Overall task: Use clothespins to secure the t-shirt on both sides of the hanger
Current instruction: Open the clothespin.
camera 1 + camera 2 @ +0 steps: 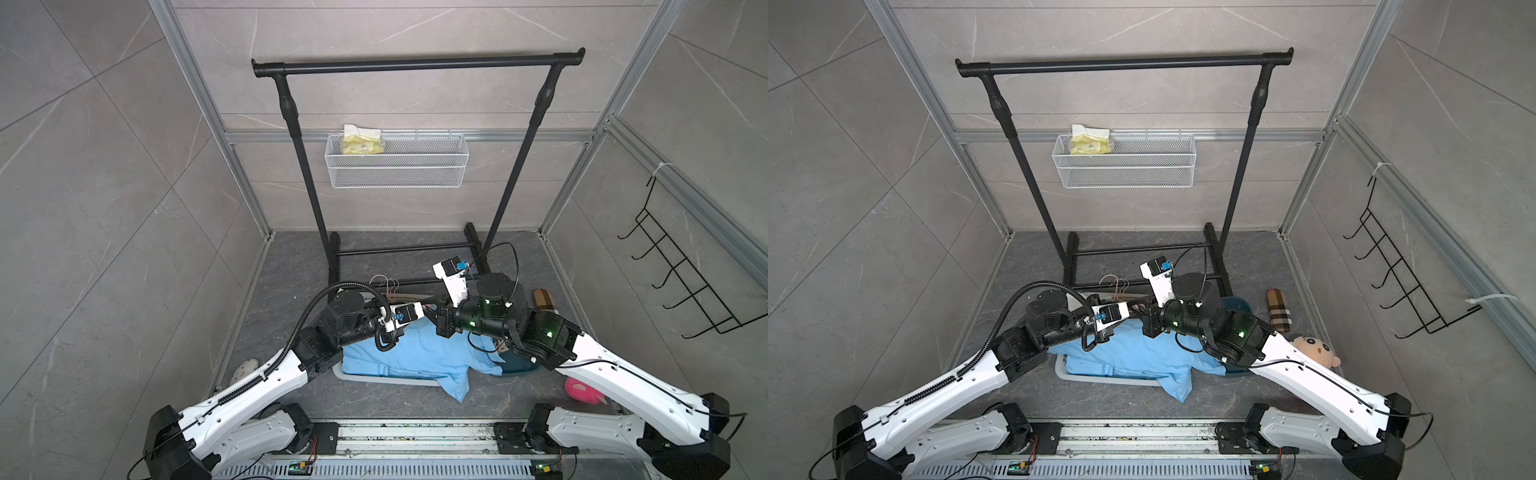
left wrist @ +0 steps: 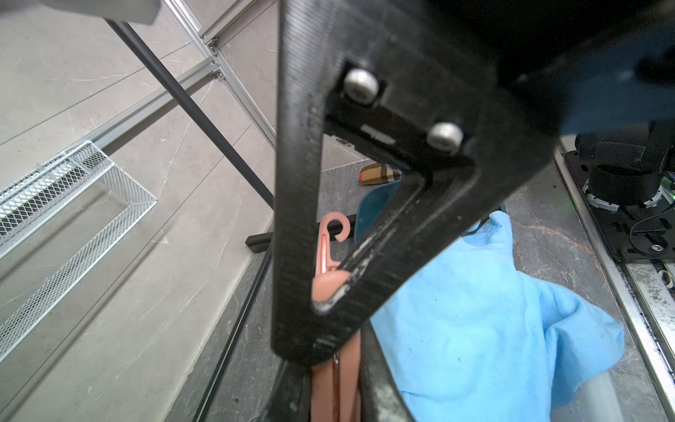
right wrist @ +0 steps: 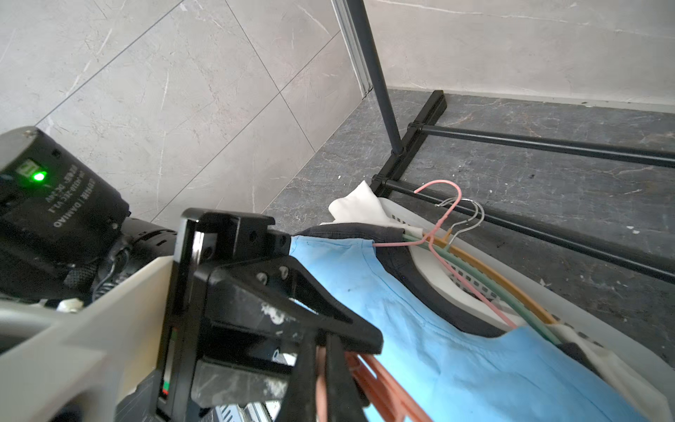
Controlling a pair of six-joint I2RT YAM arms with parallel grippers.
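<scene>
A light blue t-shirt (image 1: 424,353) (image 1: 1142,353) lies crumpled over a white laundry basket (image 1: 374,376). Above its far edge both grippers meet on a salmon-pink plastic clothespin (image 2: 330,241) (image 3: 380,380). My left gripper (image 2: 334,369) (image 1: 1133,308) is shut on the clothespin, with the hook poking out beyond the fingers. My right gripper (image 3: 321,350) (image 1: 1142,309) comes from the opposite side, its jaws pinched on a pink part of the same clothespin. A pink hanger is inside the t-shirt. The clothespin shows between the grippers.
A black clothes rack (image 1: 415,64) stands behind the basket, its foot bars on the floor. Several wire hangers (image 3: 475,263) lie in the basket on dark and white cloth. A teal bowl (image 1: 517,365), a plaid pouch (image 1: 1278,309) and a plush toy (image 1: 1316,351) sit right.
</scene>
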